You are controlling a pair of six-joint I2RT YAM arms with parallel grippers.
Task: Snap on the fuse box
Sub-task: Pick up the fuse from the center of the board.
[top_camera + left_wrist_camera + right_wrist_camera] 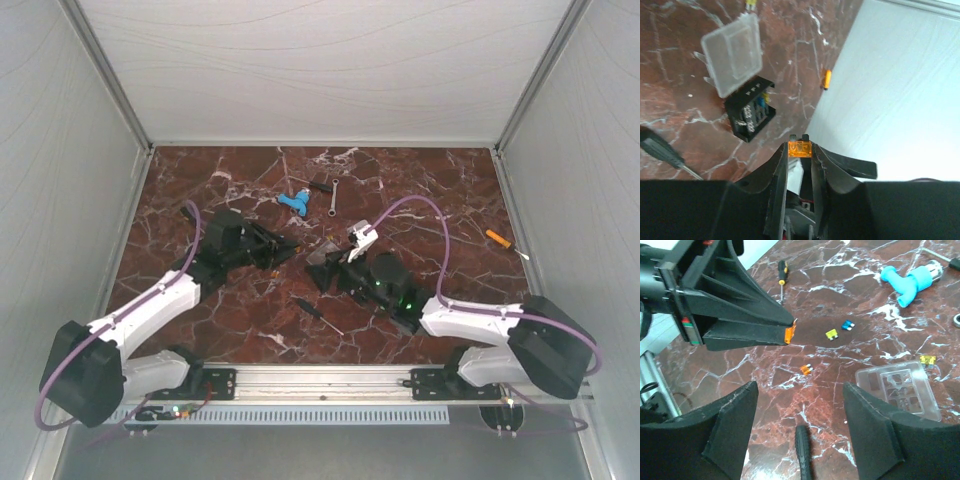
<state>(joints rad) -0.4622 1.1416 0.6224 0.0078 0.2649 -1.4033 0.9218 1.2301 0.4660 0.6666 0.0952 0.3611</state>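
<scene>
Left wrist view: the left gripper (800,145) is clenched on an orange fuse (800,150), pinched at the very tips of its fingers and raised off the bench (200,180). Beyond those tips the fuse box (750,112) sits on the dark red marble, its slotted top uncovered, with a blue and a yellow fuse showing in the slots. The clear lid (732,52) is off the box and lies flat on the bench, its near edge touching or just overlapping the box's far corner; which of the two I cannot tell. A black-handled screwdriver (660,147) lies just to one side of the box. A small orange-handled tool (826,79) rests near the right edge of the bench, by the white wall.

In the top view the two grippers meet around the middle of the bench, and the box and lid lie there between them, though they are hard to pick out.

The right gripper (800,390) is released, its fingers spread wide with nothing between them, hovering over the screwdriver's handle end. Ahead of it, loose on the bench, lie a second orange fuse (806,370), a yellow fuse (831,333) and a blue fuse (848,325). A blue plastic piece (910,280) lies toward the far edge.
</scene>
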